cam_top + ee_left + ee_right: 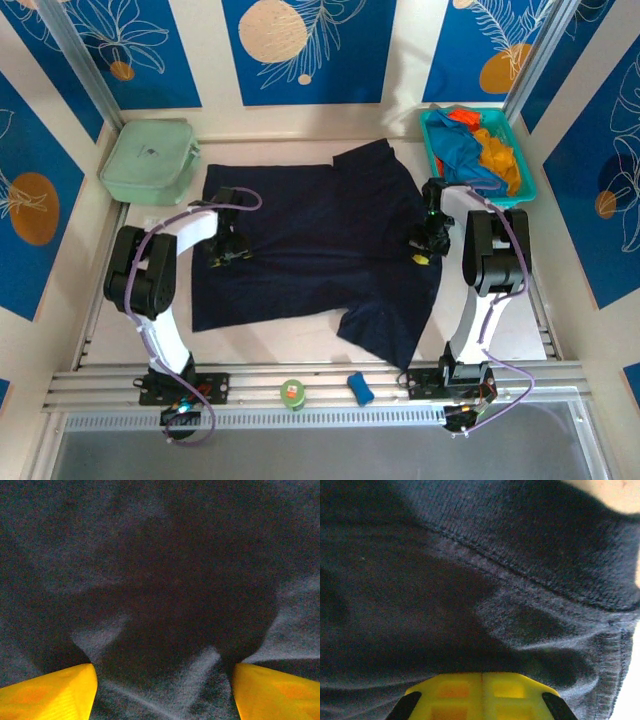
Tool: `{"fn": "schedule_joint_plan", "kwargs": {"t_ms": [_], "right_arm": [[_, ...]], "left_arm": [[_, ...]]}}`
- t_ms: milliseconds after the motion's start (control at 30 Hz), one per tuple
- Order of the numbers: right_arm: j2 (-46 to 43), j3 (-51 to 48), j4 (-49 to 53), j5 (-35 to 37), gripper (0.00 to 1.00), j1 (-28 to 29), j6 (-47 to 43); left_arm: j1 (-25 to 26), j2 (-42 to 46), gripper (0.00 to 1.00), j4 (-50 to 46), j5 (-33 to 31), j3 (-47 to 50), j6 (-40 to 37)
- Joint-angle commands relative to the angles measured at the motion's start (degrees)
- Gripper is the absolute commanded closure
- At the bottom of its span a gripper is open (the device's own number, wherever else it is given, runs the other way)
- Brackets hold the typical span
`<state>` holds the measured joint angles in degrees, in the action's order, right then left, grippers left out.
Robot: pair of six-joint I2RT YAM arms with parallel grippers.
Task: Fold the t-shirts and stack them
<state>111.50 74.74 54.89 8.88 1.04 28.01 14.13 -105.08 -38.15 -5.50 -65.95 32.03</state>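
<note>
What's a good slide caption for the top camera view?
Left claw and right claw low on a navy t-shirt spread flat; more shirts wait in a teal basket.

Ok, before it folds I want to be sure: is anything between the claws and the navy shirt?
Nothing visible. The left claw and the right claw are both down over the navy shirt, with bare cloth beneath them.

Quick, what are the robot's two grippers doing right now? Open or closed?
Left gripper: open, right over the navy t-shirt.
Right gripper: closed, just over the navy t-shirt.
</note>
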Motion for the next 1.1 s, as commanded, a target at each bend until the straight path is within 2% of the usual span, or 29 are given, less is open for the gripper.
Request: {"fn": "schedule_joint_plan", "kwargs": {"t_ms": [0, 333, 467, 533, 600, 700, 833, 1067], "right_arm": [[2.39, 1.64, -1.10, 4.27, 1.00, -0.86, -1.41], [4.77, 5.53, -0.65, 3.79, 1.00, 0.57, -2.47], [0.33, 7.00, 2.85, 4.90, 1.00, 1.92, -3.28], [-3.10, 9.62, 5.31, 6.18, 0.94, 2.85, -4.02], [-5.37, 13.90, 7.22, 7.10, 0.83, 3.87, -5.54], [-4.45, 21.94, 7.42, 5.32, 0.69, 4.99, -9.69], [5.60, 35.55, 7.94, 3.60, 0.67, 5.62, -14.09], [34.57, 72.45, 15.14, 3.72, 0.69, 5.67, -20.42]], "left_arm": [[-0.27, -3.93, 0.28, 0.42, -1.20, -0.37, -0.32], [-0.31, -7.88, 0.28, -0.59, -4.35, -6.70, -3.10], [0.27, -4.28, 0.28, -4.00, -4.34, -8.54, -3.29], [0.63, -1.11, 0.25, -6.69, -4.35, -9.50, -3.67], [0.86, 1.72, 0.22, -9.93, -4.17, -11.52, -4.25], [0.81, 4.06, 0.19, -13.03, -5.08, -15.65, -4.99], [0.61, 0.45, 0.16, -14.20, -5.84, -23.63, -6.08], [0.44, -15.81, 0.18, -11.12, -3.83, -40.66, -6.81]]}}
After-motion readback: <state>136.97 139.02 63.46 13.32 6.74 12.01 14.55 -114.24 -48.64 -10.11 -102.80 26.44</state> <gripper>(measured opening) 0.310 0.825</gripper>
